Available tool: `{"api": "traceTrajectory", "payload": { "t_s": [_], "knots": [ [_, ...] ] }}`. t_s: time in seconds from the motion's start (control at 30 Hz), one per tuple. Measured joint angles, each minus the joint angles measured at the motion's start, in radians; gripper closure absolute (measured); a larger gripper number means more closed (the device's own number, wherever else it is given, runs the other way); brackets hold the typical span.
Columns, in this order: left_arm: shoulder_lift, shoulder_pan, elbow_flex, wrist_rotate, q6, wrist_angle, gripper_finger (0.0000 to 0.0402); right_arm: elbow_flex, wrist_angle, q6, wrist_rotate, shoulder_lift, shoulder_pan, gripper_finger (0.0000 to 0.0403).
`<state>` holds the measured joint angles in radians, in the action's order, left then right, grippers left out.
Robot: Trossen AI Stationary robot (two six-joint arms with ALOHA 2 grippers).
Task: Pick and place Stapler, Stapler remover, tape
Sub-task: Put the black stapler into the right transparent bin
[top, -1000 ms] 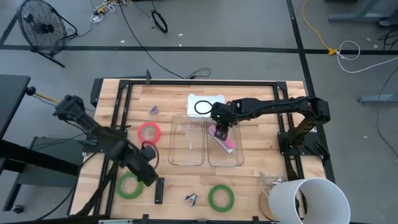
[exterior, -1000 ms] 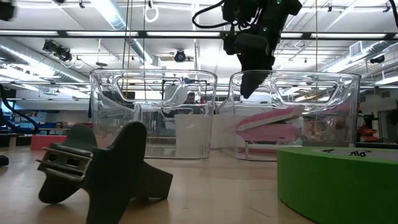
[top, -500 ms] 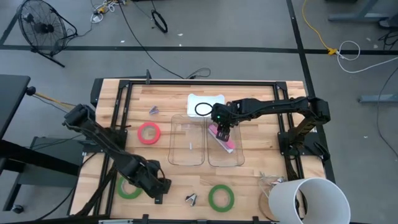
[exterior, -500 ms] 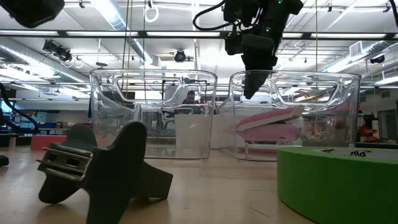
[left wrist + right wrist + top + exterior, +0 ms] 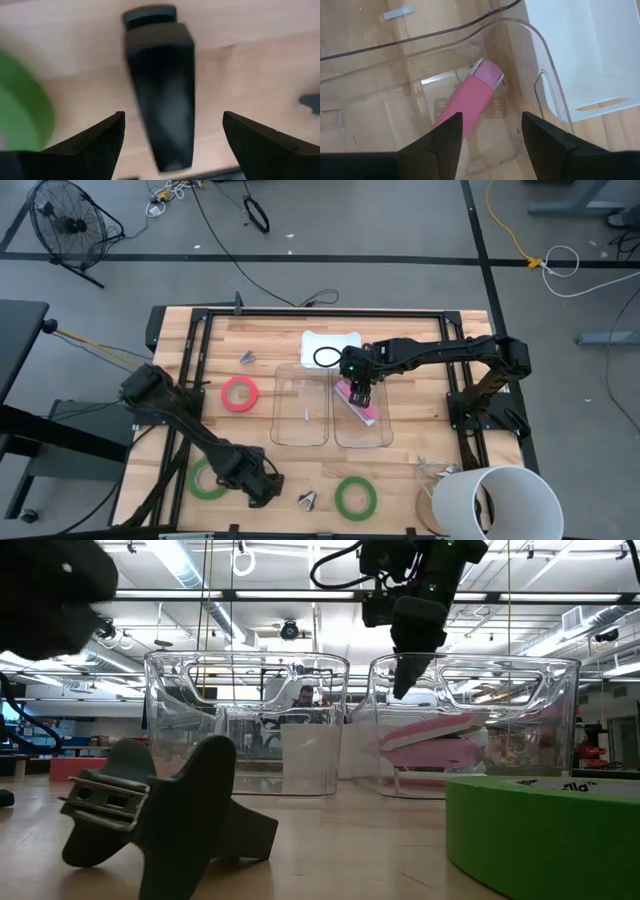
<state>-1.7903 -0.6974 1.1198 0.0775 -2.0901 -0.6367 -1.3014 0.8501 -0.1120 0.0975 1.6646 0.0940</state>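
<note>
A black stapler (image 5: 160, 95) lies flat on the wooden table near its front edge. My left gripper (image 5: 258, 483) hangs over it, open, with a finger on either side and touching nothing; it also shows in the left wrist view (image 5: 172, 117). A pink stapler (image 5: 470, 102) lies on the floor of the right clear bin (image 5: 362, 412). My right gripper (image 5: 352, 375) is open and empty above it. A dark staple remover (image 5: 308, 499) stands near the front edge. A pink tape roll (image 5: 238, 393) and two green tape rolls (image 5: 208, 478) (image 5: 355, 497) lie flat.
A second clear bin (image 5: 300, 408) stands left of the first. A white tray sits behind the bins. A small greyish piece (image 5: 247, 357) lies at the far left. A white bucket (image 5: 500, 500) stands at the front right corner.
My left arm has swung toward the table's near edge and a little to the right. Its open gripper now hangs over the black stapler. My right gripper has stayed over the right bin.
</note>
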Motion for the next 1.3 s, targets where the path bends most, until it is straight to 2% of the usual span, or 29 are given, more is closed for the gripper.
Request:
{"api": "traceTrajectory", "payload": {
  "t_s": [0.23, 0.37, 0.5, 0.67, 0.9, 1.17, 1.3],
  "knots": [
    [-0.088, 0.007, 0.002, 0.105, 0.006, 0.051, 0.0064, 0.0, -0.002, 0.017, 0.0, 0.0, 0.0, 0.02],
    [-0.096, 0.009, 0.002, 0.149, 0.006, 0.071, 0.0083, 0.0, -0.005, 0.02, 0.0, 0.0, 0.0, 0.02],
    [-0.096, 0.007, 0.0, 0.184, 0.008, 0.091, 0.0143, 0.0, -0.011, 0.023, 0.0, 0.0, 0.0, 0.02],
    [-0.095, 0.006, 0.0, 0.205, 0.03, 0.091, 0.0266, 0.0, -0.029, 0.024, 0.0, 0.0, 0.0, 0.02],
    [-0.094, 0.012, 0.0, 0.206, 0.162, 0.085, 0.0271, 0.0, -0.04, 0.026, 0.0, 0.0, 0.001, 0.02],
    [-0.049, 0.015, 0.022, 0.216, 0.219, 0.032, 0.0271, 0.0, -0.036, 0.027, 0.0, 0.0, 0.001, 0.02],
    [0.013, 0.015, 0.114, 0.221, 0.253, -0.142, 0.0271, 0.0, -0.037, 0.042, 0.0, 0.0, 0.001, 0.02]
  ]
}}
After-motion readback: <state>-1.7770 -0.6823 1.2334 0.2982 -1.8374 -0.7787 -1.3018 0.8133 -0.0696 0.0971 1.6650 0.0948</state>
